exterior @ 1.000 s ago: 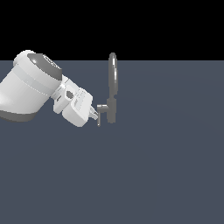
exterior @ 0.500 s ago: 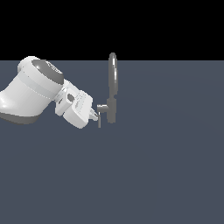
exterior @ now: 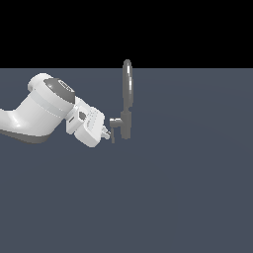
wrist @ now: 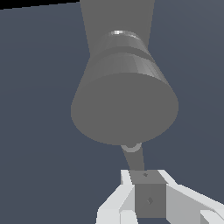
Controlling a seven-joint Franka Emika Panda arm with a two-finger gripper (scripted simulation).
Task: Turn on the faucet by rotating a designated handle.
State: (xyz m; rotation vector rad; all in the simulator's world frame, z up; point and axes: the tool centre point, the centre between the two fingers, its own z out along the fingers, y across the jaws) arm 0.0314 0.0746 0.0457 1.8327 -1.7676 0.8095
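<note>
Bulky glossy white arm (exterior: pixel 39 111) with grey joint bands; blocky white end effector (exterior: pixel 105 132).

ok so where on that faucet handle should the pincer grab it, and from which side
Probably the thin lever of the handle, low, away from its stubby cylinder. It hangs down beside the faucet body, so coming from the exterior view's left, where the pincer already is, suits. In the wrist view a grey piece sits between its fingers.
</note>
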